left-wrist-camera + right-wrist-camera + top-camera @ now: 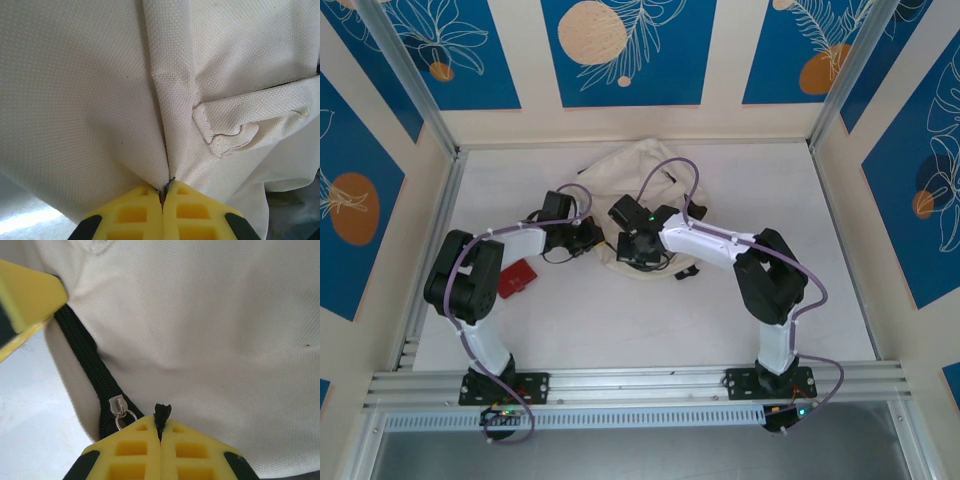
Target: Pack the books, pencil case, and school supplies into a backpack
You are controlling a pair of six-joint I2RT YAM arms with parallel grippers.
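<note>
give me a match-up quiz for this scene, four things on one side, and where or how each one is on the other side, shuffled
1 left claw
2 right claw
3 red flat item
4 zipper slider

a shut on a small black tab
b lying on the table, apart from the backpack
c shut on a fold of the backpack's cream canvas
d silver, on the black zipper

Pairs: 1-c, 2-a, 3-b, 4-d

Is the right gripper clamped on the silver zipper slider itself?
No: the right gripper is shut on a small black tab, while the silver zipper slider sits free beside its fingertips.
</note>
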